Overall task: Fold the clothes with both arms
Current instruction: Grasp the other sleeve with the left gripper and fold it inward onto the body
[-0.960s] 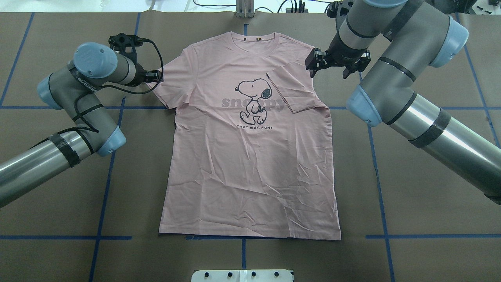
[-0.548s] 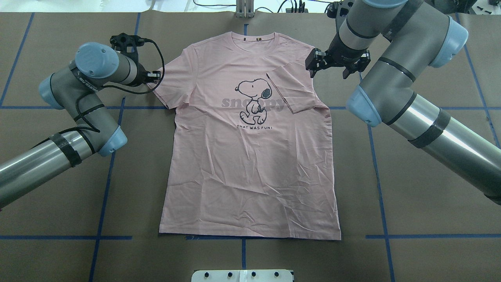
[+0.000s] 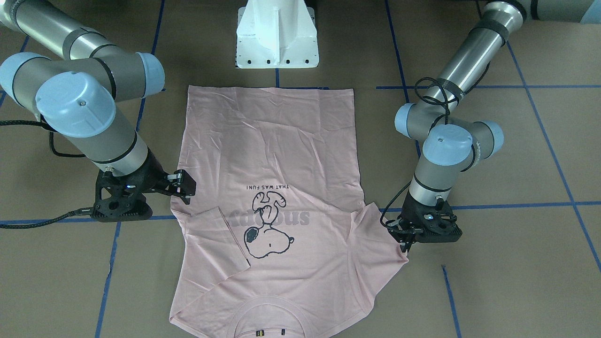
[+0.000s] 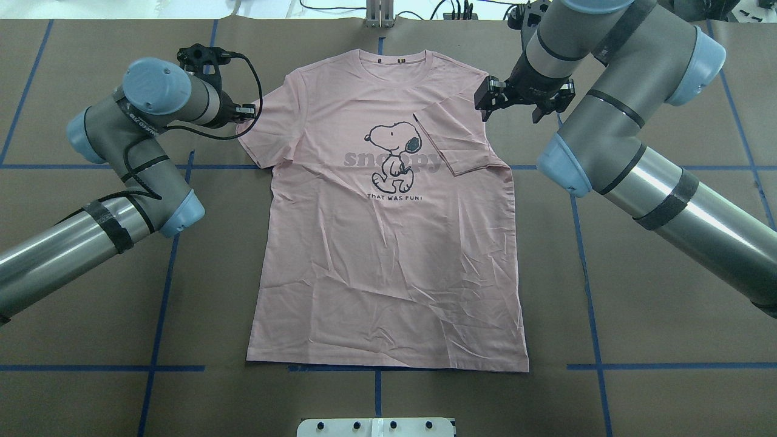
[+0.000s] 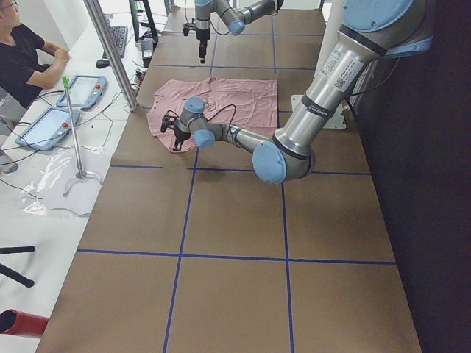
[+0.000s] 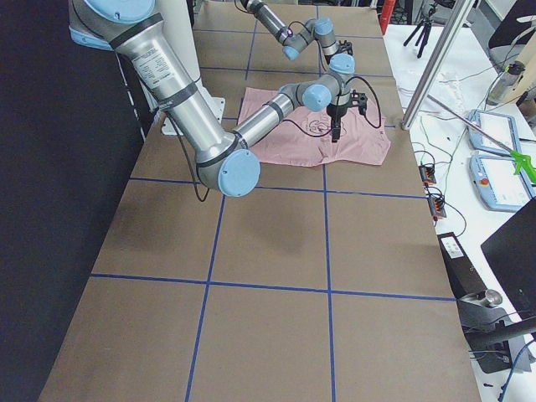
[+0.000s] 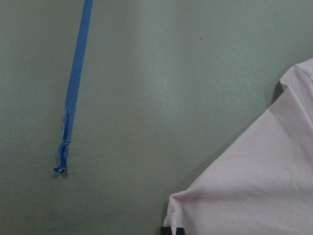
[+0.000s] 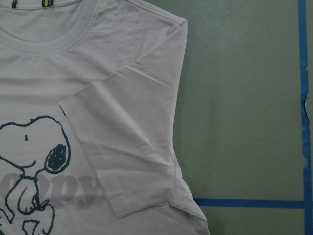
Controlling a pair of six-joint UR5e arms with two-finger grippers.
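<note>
I log T-shirt (image 4: 388,255) flat mid-table (image 4: 668,376), right sleeve (image 4: 456,138) folded, rest pending; right tool (image 3: 184,184) wide, left tool (image 3: 405,237) shut.

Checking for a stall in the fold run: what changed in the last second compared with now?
The left arm shifted a little forward and toward the T-shirt, carrying the left pincer up along the edge of the left sleeve. It now grips the cloth. Unchanged: the right pincer by the right shoulder, the right sleeve folded over the chest, and the shirt lying flat.
</note>
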